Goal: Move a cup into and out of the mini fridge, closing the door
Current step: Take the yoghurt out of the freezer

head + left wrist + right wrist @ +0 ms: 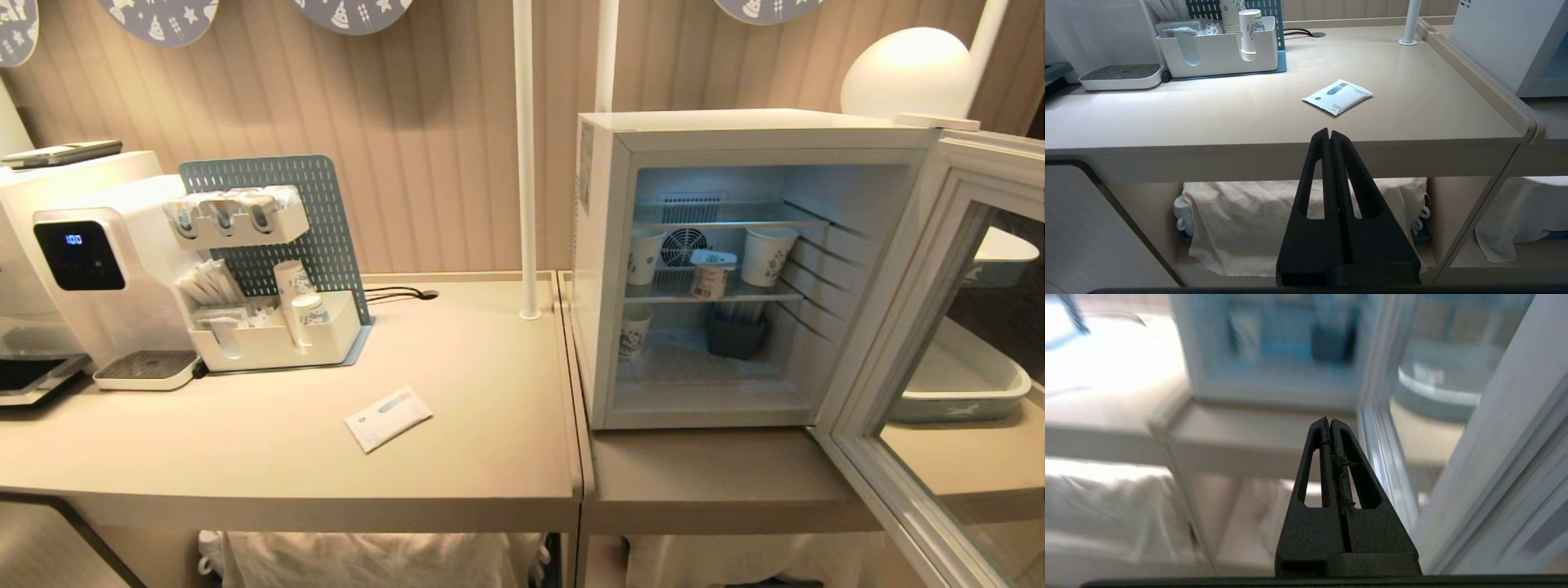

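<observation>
Cup (710, 278) sits on the middle wire shelf inside the mini fridge (600, 269), a small tub with a flat white lid, between two taller paper cups (644, 255).

On the left, the coffee machine (77, 261) and a white holder of cups (273, 339) stand on the table (457, 457). A small white packet (387, 417) lies flat near the front edge. The left gripper (1329, 132) hangs low in front of that table, its two black fingers pressed together, holding nothing.

On the right, the door (939, 359) stands wide open. The right gripper (1329, 421) is low, just beside the door's bottom edge, pinched tight and empty.
</observation>
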### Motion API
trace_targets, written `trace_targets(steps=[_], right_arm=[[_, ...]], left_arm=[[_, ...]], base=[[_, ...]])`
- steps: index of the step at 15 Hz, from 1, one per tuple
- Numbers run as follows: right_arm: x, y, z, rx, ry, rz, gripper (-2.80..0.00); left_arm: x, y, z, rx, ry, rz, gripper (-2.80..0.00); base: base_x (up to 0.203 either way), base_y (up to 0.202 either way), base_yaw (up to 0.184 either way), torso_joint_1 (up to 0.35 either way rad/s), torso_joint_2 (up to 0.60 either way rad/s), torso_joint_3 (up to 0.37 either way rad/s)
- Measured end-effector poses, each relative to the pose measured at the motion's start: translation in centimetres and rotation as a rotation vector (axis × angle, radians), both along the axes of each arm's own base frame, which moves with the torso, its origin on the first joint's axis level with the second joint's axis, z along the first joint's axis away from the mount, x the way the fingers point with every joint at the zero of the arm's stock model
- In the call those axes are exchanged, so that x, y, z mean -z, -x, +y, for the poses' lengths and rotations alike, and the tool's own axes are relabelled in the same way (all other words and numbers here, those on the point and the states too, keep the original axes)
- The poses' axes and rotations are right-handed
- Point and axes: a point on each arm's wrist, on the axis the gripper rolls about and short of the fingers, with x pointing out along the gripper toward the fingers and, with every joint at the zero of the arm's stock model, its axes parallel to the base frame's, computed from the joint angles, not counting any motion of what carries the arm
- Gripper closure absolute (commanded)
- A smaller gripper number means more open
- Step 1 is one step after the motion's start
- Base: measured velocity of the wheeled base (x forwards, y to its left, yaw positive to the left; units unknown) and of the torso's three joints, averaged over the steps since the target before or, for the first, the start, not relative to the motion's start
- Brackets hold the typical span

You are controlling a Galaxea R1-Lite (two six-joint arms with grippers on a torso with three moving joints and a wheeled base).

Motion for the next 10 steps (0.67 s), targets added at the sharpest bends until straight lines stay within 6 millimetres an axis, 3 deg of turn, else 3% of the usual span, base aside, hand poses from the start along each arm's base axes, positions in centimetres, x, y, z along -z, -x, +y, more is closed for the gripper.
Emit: trace_targets(steps=[2,5,8,10], right_arm=[[-3.5,-0.2,0.1,-0.046,-0.001,-0.005,0.0],[-7.4,-2.8,0.3,-0.143,0.002,0.093,0.0],[-8.9,-5.9,0.6,-0.264,-0.017,0.213,0.0],[-9.0,-7.4,0.7,-0.315,-0.03,0.281,0.0]], left_arm=[[0.0,0.0,0.0,0.0,0.002,-0.001,0.0],[0.0,0.0,0.0,0.0,0.001,-0.001,0.0],[0.0,0.0,0.0,0.0,0.002,-0.001,0.0],[0.0,0.0,0.0,0.001,-0.001,-0.001,0.0]], base=[[0.0,0.0,0.0,0.0,0.0,0.0],[0.0,0.0,0.0,0.0,0.0,0.0],[0.0,0.0,0.0,0.0,0.0,0.0],[0.0,0.0,0.0,0.0,0.0,0.0]])
